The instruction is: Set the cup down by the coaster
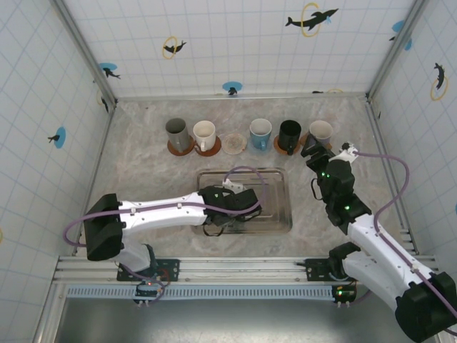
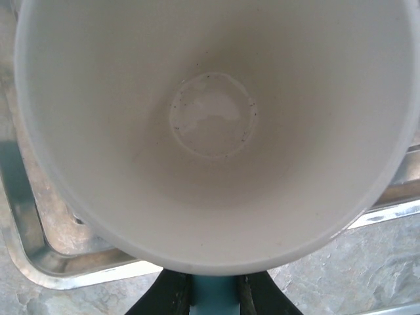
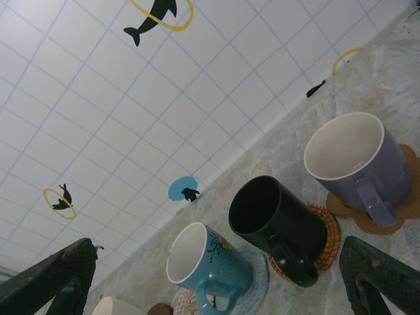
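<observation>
From above, a metal tray (image 1: 282,214) lies in the middle of the marble-patterned table (image 1: 143,171). The left gripper (image 1: 239,202) reaches over the tray, low above its floor. Along the back edge stands a row on coasters: a grey mug (image 1: 176,133), a white mug (image 1: 204,133), then an empty coaster (image 1: 234,143), a blue mug (image 1: 260,132), a black mug (image 1: 290,134) and a lavender mug (image 1: 320,131). The right gripper (image 1: 314,151) hangs just in front of the black and lavender mugs.

In the left wrist view, the cup (image 2: 210,118) looms close, its white inside and round bottom facing the camera, with a corner of the tray's rim showing below and left of it. At the bottom edge the dark fingers (image 2: 164,298) stand close together with a teal strip between them, right under the cup's rim. They look clamped on the cup.

In the right wrist view, the two fingers (image 3: 56,279) sit wide apart at the lower corners, holding nothing. Between and beyond them stand the blue mug on a bluish coaster, the black mug on a woven coaster, and the lavender mug on a scalloped brown coaster, all upright, handles towards the camera. Behind them rises a tiled wall (image 3: 98,98) with dolphin decals.
</observation>
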Controlling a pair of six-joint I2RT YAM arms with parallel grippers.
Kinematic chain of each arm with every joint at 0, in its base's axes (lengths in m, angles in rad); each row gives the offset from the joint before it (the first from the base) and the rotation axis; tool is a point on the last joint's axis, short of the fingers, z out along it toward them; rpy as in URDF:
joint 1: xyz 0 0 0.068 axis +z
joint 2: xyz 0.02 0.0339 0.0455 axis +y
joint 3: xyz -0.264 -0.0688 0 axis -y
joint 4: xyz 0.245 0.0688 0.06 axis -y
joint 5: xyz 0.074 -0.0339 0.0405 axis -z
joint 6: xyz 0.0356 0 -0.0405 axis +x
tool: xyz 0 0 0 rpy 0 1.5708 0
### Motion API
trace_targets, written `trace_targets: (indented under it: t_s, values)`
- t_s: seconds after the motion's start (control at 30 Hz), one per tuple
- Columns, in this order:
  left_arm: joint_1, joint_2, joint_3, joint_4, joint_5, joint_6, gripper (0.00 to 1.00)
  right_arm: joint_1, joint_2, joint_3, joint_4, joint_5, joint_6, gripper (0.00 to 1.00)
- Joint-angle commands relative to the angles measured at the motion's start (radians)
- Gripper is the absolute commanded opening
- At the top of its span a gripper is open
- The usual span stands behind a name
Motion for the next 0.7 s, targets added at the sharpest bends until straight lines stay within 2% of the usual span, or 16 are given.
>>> trace_targets:
  t_s: [0.0,0.67]
  values:
    - [0.026,-0.045,0.008,0.039,-0.051,0.045,0.0,-0.009,0.008,0.011,0.035,0.006,-0.005,0.98]
    - [0.195,0.0,0.082,0.109,-0.045,0.212,0.0,-0.021,0.057,0.04,0.034,-0.043,-0.017,0.98]
